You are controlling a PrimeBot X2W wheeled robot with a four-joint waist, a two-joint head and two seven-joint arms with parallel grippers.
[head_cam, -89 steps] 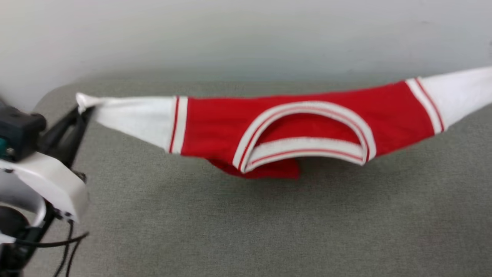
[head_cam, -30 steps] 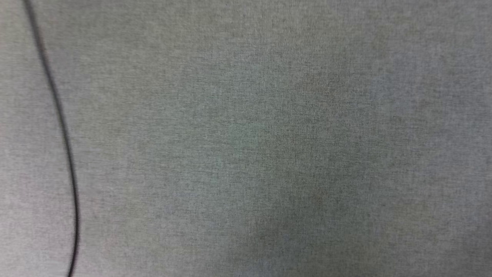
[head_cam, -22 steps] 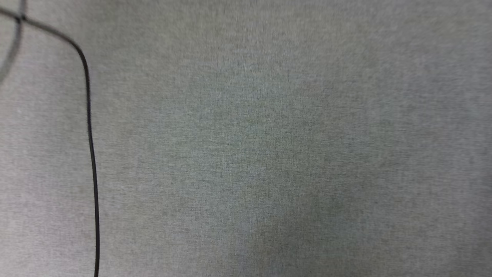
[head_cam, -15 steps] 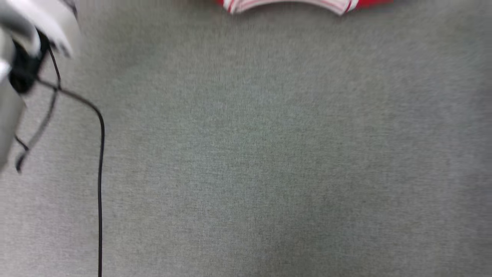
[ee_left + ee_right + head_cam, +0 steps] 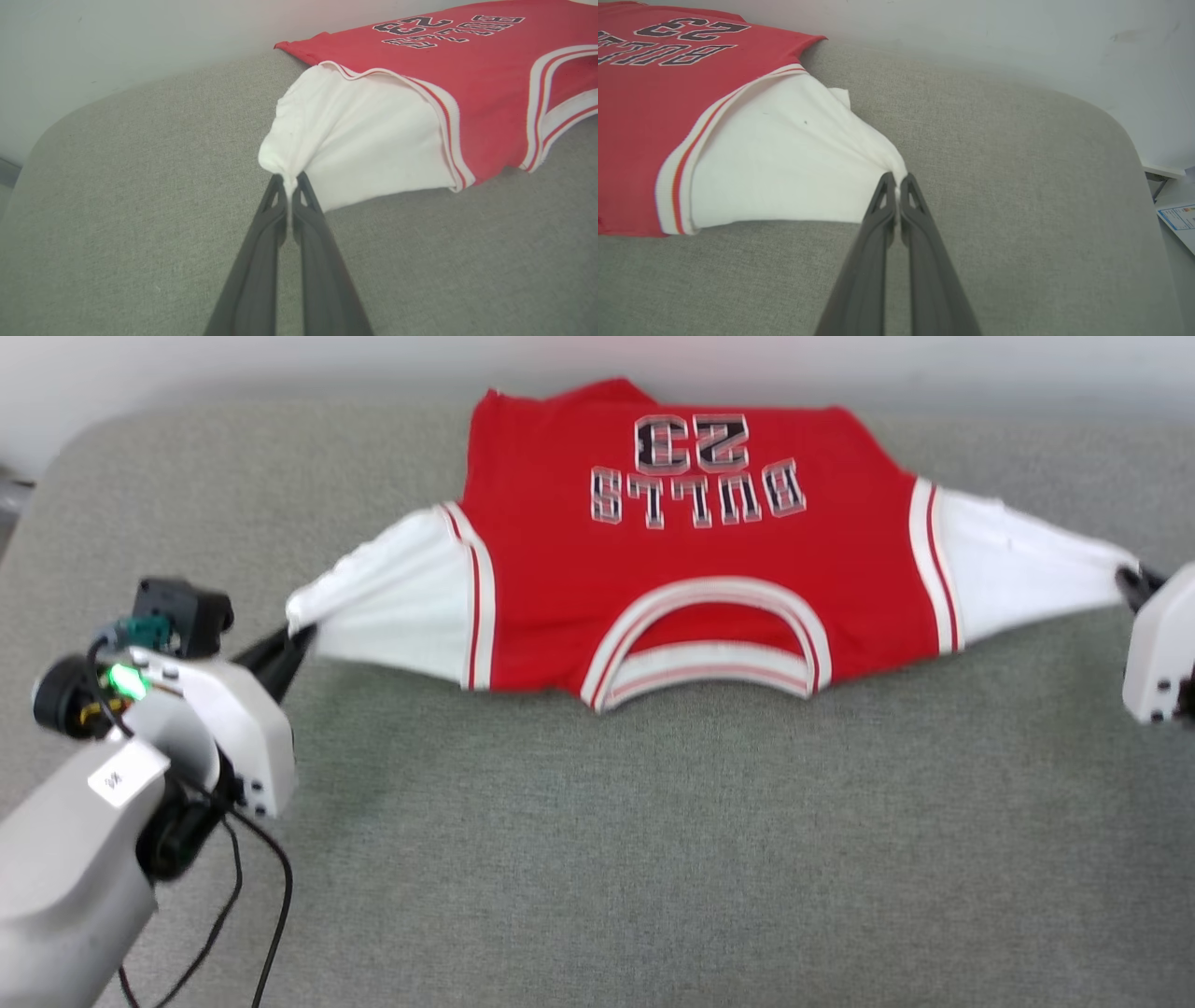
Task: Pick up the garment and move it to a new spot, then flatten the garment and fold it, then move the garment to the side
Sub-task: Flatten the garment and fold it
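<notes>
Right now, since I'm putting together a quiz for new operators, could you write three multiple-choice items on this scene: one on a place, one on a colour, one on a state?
1. Where does the left gripper hold the garment?
A. at the collar
B. at the tip of a white sleeve
C. at the bottom hem

2. What colour is the body of the garment?
A. blue
B. green
C. red

3. How does the right gripper stand?
A. shut on a sleeve tip
B. wide open in the air
C. shut on nothing

Answers:
1 B: the left wrist view shows it pinching the bunched end of a white sleeve.
2 C: the head view shows a red body between two white sleeves.
3 A: the right wrist view shows it closed on the other sleeve's gathered tip.
</notes>
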